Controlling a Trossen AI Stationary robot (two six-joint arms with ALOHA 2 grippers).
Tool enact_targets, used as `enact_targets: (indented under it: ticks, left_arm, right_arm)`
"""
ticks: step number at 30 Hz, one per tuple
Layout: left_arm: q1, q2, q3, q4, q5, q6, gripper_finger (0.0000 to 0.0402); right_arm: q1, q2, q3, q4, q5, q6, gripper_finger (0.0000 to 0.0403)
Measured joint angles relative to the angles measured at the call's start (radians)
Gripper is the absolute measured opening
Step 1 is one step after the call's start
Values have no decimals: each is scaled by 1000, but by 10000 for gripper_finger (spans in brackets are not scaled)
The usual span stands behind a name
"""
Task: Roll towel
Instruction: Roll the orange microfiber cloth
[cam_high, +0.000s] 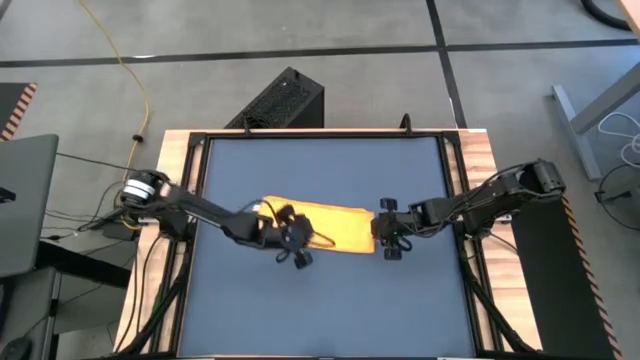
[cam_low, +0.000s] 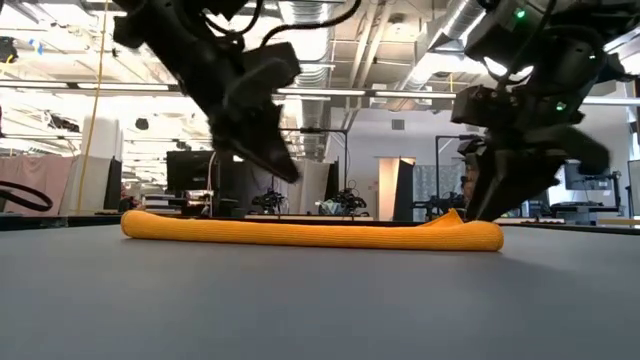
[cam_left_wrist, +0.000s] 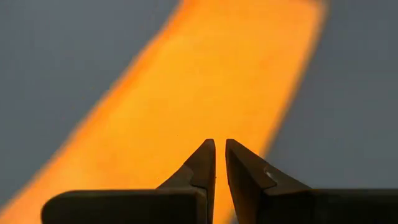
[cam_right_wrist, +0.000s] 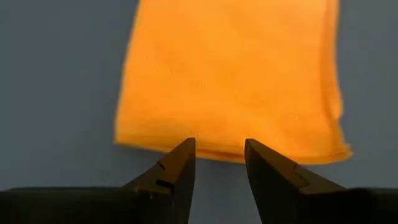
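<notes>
The towel lies flat as a long folded strip near the middle of the dark blue tabletop, running left to right. The left gripper hovers over its left part with fingers nearly together, nothing between them. The right gripper sits at the towel's right end, fingers apart at the cloth's edge.

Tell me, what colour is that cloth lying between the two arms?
Plain yellow-orange, no pattern. The towel shows best in the right wrist view.
</notes>
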Motion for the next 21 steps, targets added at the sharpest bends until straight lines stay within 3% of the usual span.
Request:
enact_targets:
  ticks: [3, 8, 12, 16, 21]
  left_arm:
    - [-23, 85, 0, 105, 0, -15, 27]
    - [-22, 170, 0, 83, -2, -123, 27]
    - [-26, 175, 1, 72, -4, -140, 27]
    - [-38, 158, 2, -4, -5, -158, 27]
    - [-62, 112, 2, -182, -14, -175, 27]
  right_arm:
    - [-37, 0, 0, 5, 3, -13, 164]
    - [-97, 41, 0, 42, -6, -37, 164]
    - [-99, 150, 2, 131, -89, -35, 164]
    - [-41, 250, 5, 211, -147, 50, 164]
    - [121, 287, 8, 346, -219, 208, 164]
